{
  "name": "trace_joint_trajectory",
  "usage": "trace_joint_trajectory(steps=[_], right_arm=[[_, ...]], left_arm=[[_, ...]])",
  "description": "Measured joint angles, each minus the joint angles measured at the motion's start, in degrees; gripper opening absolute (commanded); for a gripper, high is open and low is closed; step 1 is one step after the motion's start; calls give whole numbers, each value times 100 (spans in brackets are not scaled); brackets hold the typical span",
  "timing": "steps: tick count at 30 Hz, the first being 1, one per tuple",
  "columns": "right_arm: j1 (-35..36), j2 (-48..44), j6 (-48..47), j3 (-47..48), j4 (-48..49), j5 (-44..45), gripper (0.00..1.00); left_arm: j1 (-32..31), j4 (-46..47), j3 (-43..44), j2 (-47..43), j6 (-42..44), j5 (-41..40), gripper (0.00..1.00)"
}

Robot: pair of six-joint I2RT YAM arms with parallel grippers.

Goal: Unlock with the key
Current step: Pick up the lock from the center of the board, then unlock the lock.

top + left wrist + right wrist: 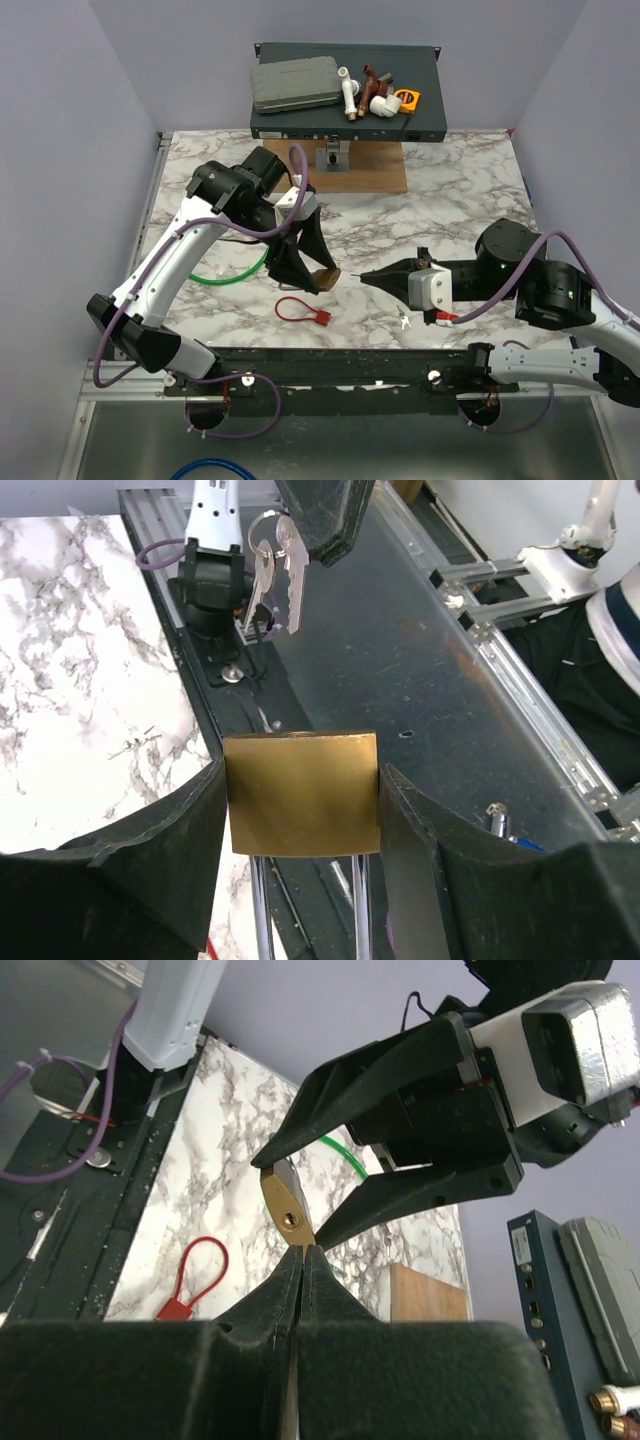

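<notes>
**Padlock held up mid-desk, key end just short of it**

Nearest to me, beyond the desk's near edge, a blue cable [210, 468] lies on the lower shelf. On the desk by the near edge sits a red loop tag [300, 310], flat and free, with a small white scrap [405, 322] to its right.

Above the middle of the desk, the left fingers [305, 275] are clamped on the sides of the brass padlock [302, 792], which is off the surface with its shackle toward the wrist. Facing it from the right, the right fingers [372, 276] are pressed together on the keys [275, 575]; spare keys hang loose from the ring. In the top view a small gap shows between their tip and the padlock. I can't tell whether the blade lines up with the keyhole.

A green cable loop [230, 275] lies under the left arm, toward the left edge.

At the far edge a wooden board [365, 170] carries a small metal fitting [332, 155]. Behind it a dark rack unit [430, 115] holds a grey case [295, 85], white pipe pieces [350, 95] and an orange tape measure [407, 98].
</notes>
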Motion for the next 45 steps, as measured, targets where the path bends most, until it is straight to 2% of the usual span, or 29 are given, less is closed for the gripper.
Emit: trace_joint_trajectory(steps=[14, 24, 45], right_arm=[[0, 11, -146, -103, 2, -647, 1], [0, -4, -173, -426, 46, -734, 1], [0, -9, -170, -509, 302, -695, 1]], left_arm=[[-201, 0, 81, 297, -192, 221, 0], [-302, 0, 81, 302, -195, 245, 0], [-428, 0, 81, 302, -179, 240, 0]])
